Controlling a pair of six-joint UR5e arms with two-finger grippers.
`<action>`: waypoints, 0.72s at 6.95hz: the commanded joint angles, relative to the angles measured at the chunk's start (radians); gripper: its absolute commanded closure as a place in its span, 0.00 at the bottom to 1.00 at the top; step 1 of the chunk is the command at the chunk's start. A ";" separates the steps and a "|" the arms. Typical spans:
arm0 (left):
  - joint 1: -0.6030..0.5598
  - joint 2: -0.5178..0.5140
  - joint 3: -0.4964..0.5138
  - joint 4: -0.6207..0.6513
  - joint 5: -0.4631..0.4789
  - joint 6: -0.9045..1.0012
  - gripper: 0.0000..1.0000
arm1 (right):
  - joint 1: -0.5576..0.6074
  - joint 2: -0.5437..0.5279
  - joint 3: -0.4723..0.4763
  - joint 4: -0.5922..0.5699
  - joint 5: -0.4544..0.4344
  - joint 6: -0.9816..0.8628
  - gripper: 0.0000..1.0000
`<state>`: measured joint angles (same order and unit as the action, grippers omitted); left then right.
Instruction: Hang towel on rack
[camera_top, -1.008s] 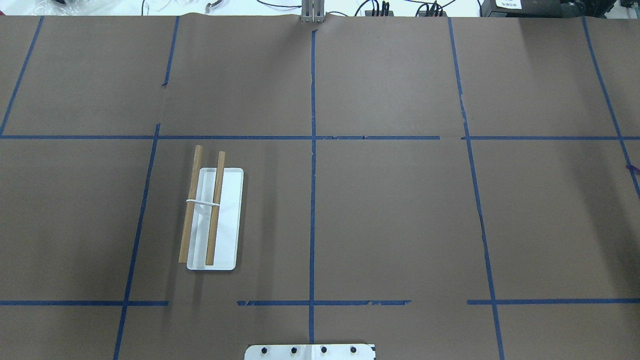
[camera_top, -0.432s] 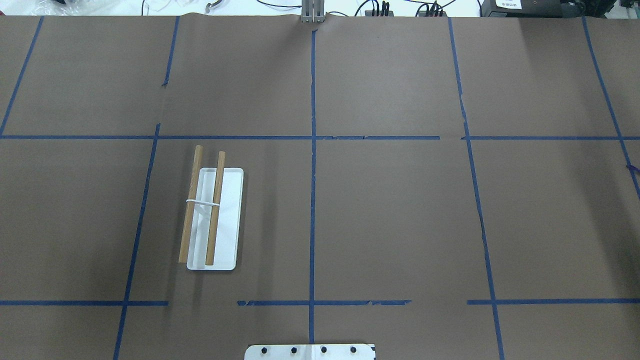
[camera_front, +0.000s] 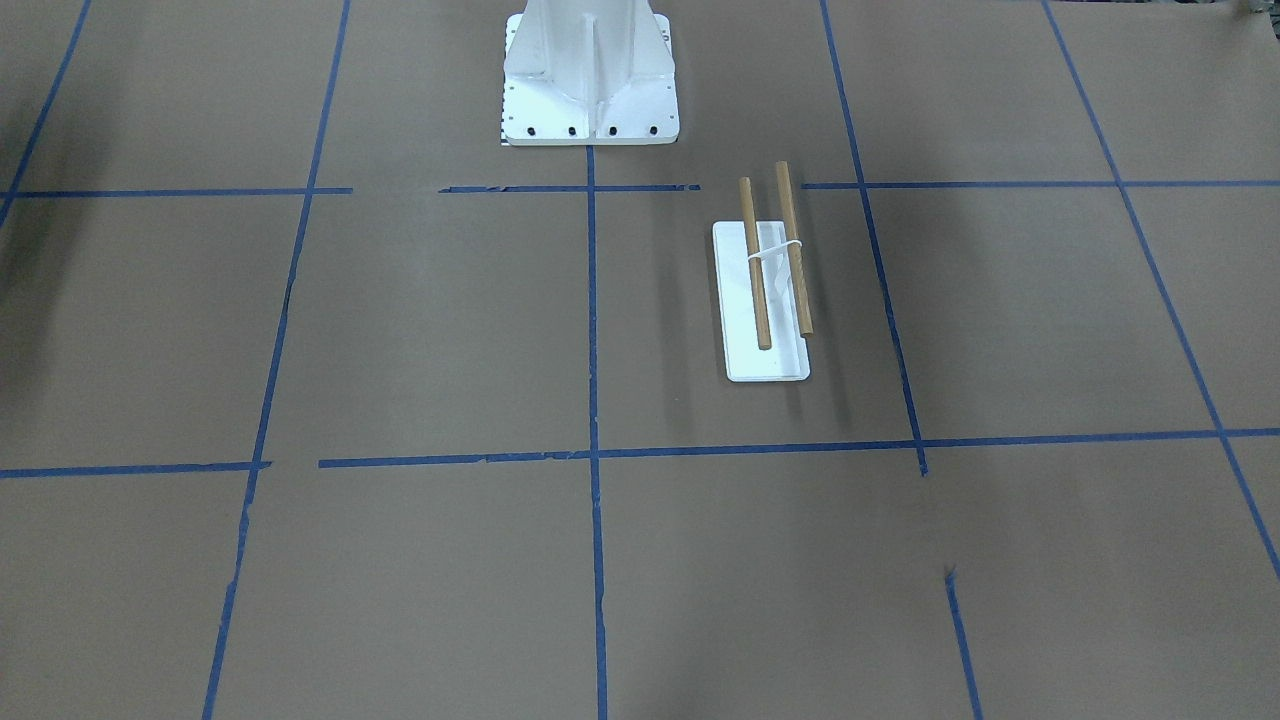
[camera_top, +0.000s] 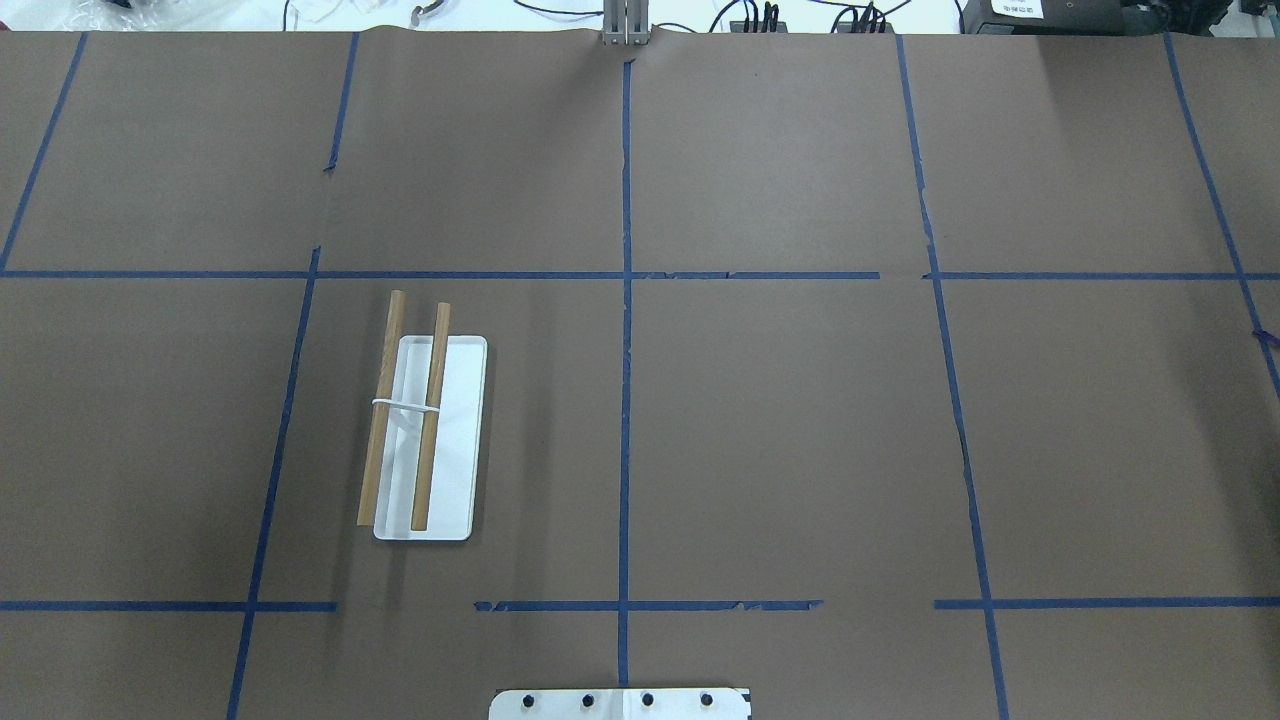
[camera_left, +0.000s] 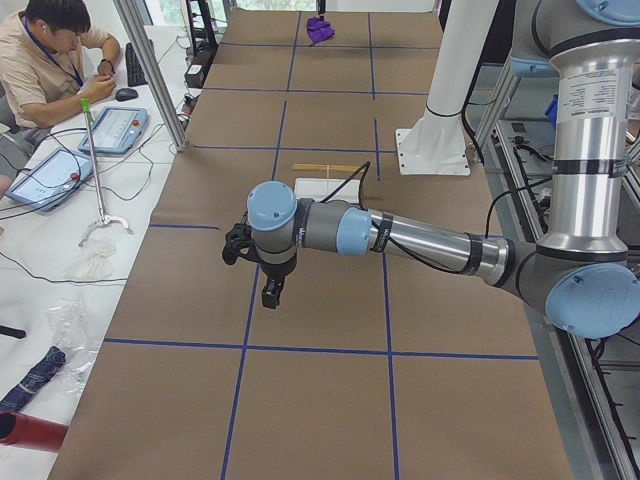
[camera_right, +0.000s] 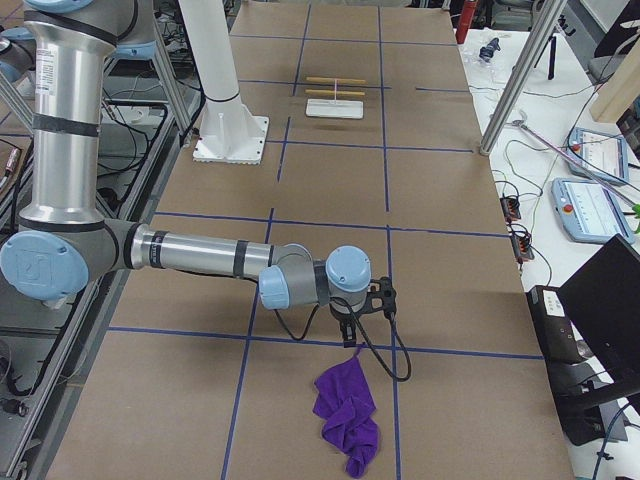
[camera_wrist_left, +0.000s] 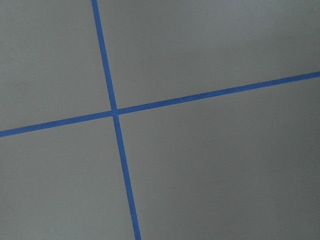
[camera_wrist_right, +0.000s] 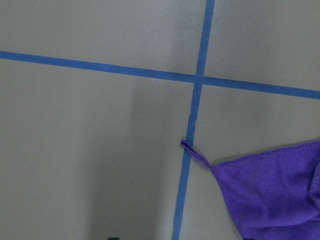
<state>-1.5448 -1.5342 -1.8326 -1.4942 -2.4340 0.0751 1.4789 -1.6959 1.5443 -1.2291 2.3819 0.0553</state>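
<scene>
The rack's two wooden dowels (camera_top: 432, 415) stand on a white base plate (camera_top: 460, 440) in the left half of the table; the rack also shows in the front view (camera_front: 763, 290) and far off in the right side view (camera_right: 335, 95). The purple towel (camera_right: 346, 412) lies crumpled on the table at the robot's right end, and its corner with a loop shows in the right wrist view (camera_wrist_right: 270, 195). My right gripper (camera_right: 347, 336) hangs just above the towel's near edge. My left gripper (camera_left: 271, 294) hovers over bare table at the left end. The right gripper is open; whether the left one is open or shut, I cannot tell.
The white bolted pedestal (camera_front: 590, 80) stands at the table's robot side, between the arms. Blue tape lines (camera_top: 626, 400) divide the brown table. An operator (camera_left: 50, 70) sits beyond the far edge beside tablets and cables.
</scene>
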 joint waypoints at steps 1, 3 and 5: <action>0.000 0.000 -0.004 -0.001 0.000 -0.002 0.00 | 0.000 0.043 -0.186 0.135 -0.064 -0.009 0.19; 0.000 -0.001 -0.005 -0.001 0.000 -0.003 0.00 | 0.003 0.108 -0.313 0.132 -0.180 -0.087 0.23; 0.000 -0.001 -0.005 -0.001 0.000 -0.003 0.00 | 0.011 0.174 -0.435 0.138 -0.188 -0.127 0.30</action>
<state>-1.5447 -1.5355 -1.8357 -1.4956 -2.4344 0.0722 1.4839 -1.5607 1.1837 -1.0951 2.2078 -0.0382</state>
